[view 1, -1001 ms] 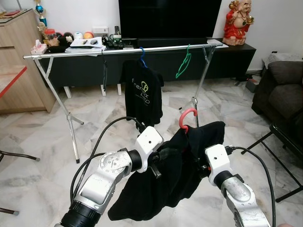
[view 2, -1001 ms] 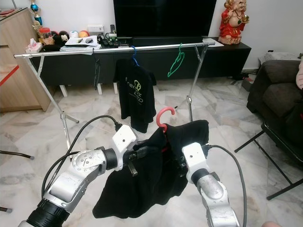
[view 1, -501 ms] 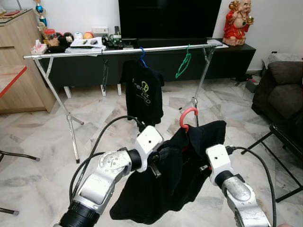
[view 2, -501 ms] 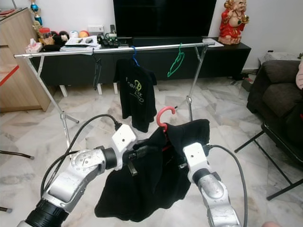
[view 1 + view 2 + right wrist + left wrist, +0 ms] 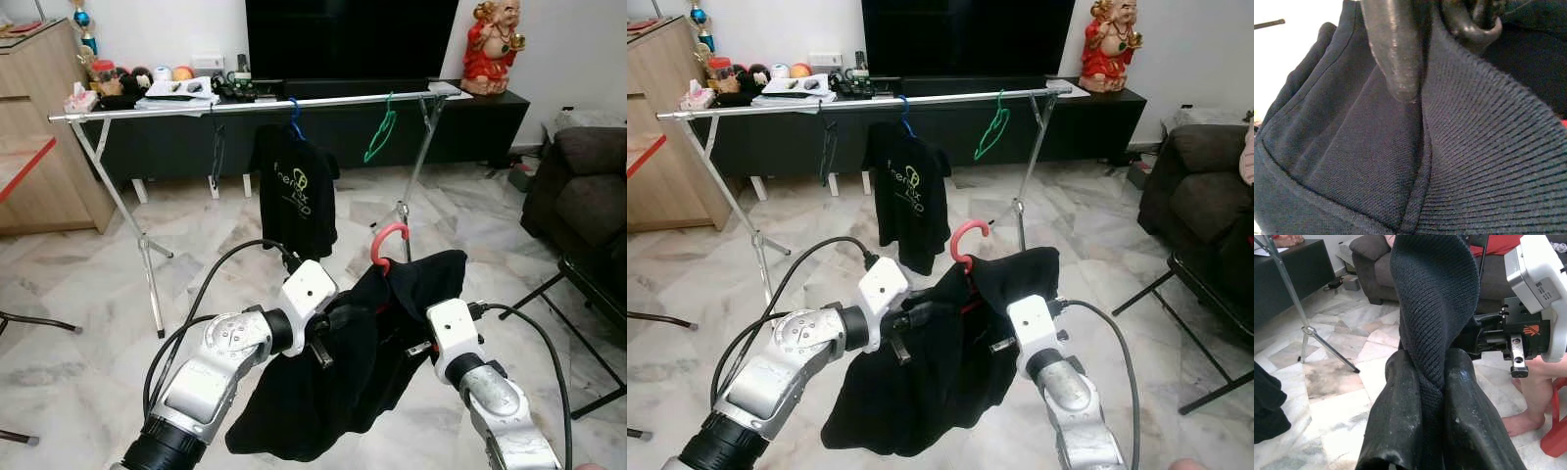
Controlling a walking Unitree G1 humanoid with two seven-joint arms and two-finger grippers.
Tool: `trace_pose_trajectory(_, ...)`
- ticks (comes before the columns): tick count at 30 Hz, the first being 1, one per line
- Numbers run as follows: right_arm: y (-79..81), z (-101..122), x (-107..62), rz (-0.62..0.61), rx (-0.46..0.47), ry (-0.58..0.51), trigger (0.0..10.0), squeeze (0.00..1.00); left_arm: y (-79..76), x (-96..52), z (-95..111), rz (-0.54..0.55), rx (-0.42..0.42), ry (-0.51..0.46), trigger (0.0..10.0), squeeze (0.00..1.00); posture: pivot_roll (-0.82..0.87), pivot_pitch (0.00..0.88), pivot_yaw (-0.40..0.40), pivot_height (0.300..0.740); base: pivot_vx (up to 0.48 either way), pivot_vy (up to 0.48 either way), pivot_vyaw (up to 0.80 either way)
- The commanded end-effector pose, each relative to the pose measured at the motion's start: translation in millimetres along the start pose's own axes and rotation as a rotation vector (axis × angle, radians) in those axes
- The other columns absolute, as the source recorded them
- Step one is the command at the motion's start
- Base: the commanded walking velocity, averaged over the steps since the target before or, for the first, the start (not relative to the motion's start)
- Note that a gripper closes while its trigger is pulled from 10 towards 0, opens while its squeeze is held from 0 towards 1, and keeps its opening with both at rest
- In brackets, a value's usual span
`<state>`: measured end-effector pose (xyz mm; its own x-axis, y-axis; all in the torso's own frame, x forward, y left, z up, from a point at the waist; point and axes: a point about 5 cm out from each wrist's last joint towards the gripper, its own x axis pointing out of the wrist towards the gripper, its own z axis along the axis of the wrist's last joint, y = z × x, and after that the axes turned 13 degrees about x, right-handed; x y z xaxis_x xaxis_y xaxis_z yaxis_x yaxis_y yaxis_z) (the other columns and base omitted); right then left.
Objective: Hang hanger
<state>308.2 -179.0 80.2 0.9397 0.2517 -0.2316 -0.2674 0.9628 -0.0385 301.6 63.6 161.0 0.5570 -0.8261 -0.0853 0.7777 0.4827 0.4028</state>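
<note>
A light wooden cabinet (image 5: pixel 39 127) is seen at the far left, by the white wall. A long silver metal clothes rail (image 5: pixel 245 105) runs across the room in front of a low black bench (image 5: pixel 921 122) with a big black TV (image 5: pixel 348 39) on it. A black shirt with a printed logo (image 5: pixel 294 191) is hung on the rail from a blue hanger, and an empty green plastic hanger (image 5: pixel 380 137) is hung further along. Nearer the camera, the left gripper (image 5: pixel 1425 396) is closed tight on a ribbed fold of a big black cloth garment (image 5: pixel 343 362), its jaws pinched narrow on the cloth. The garment is held up in the air between the two arms, above the white marble floor (image 5: pixel 78 323) and well apart from the rail. A red plastic hanger hook (image 5: pixel 386 243) sticks up out of the top of it. The right gripper (image 5: pixel 1405 68) is pressed into the garment's other side, its jaws closed on the dark cloth. A red and gold statue (image 5: pixel 493 47) stands on the bench at the right, and a dark sofa (image 5: pixel 583 186) is seen at the far right.
</note>
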Motion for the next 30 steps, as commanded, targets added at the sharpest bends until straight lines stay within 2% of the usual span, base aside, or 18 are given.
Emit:
trace_pose_trajectory(1,-4.9,4.3,1.0,-0.017,0.003,-0.015,0.0,0.00,4.1,-1.2,12.5,0.009,0.025,-0.050,10.0,0.00,-0.02,0.000,-0.041,0.740,0.000,0.000,0.00)
trace_pose_trajectory(9,-3.8,4.6,1.8,-0.014,0.002,-0.016,0.0,0.00,5.2,-2.6,12.2,0.015,0.026,-0.044,10.0,0.00,-0.02,0.000,-0.042,0.740,0.000,0.000,0.00)
trace_pose_trajectory(15,-5.7,4.8,1.3,-0.018,-0.012,-0.009,0.0,0.00,5.0,-10.6,2.3,0.004,0.038,-0.001,10.0,0.00,-0.03,0.000,-0.042,0.740,0.000,0.000,0.00)
trace_pose_trajectory(20,-11.0,2.7,-0.6,-0.029,-0.032,0.015,0.0,0.00,6.6,-33.5,-27.0,-0.019,0.127,0.166,10.0,0.00,-0.02,0.000,-0.038,0.740,0.000,0.000,0.00)
trace_pose_trajectory(24,-11.7,2.2,-0.9,-0.024,-0.041,0.025,0.0,0.00,13.5,-51.7,-49.6,0.004,0.200,0.303,10.0,0.00,-0.02,0.000,-0.039,0.740,0.000,0.000,0.00)
trace_pose_trajectory(27,-11.5,1.6,-0.6,-0.009,-0.057,0.040,0.0,0.00,20.1,-63.7,-63.8,0.023,0.275,0.415,10.0,0.00,-0.02,0.000,-0.041,0.740,0.000,0.000,0.00)
trace_pose_trajectory(29,-13.2,0.8,-0.5,-0.001,-0.084,0.059,0.0,0.00,22.5,-75.6,-73.9,-0.010,0.353,0.498,10.0,0.00,-0.02,0.000,-0.044,0.740,0.000,0.000,0.00)
trace_pose_trajectory(30,-13.9,0.6,-0.7,0.003,-0.095,0.064,0.0,0.00,22.9,-78.3,-75.1,-0.020,0.362,0.506,10.0,0.00,-0.02,0.000,-0.045,0.740,0.000,0.000,0.00)
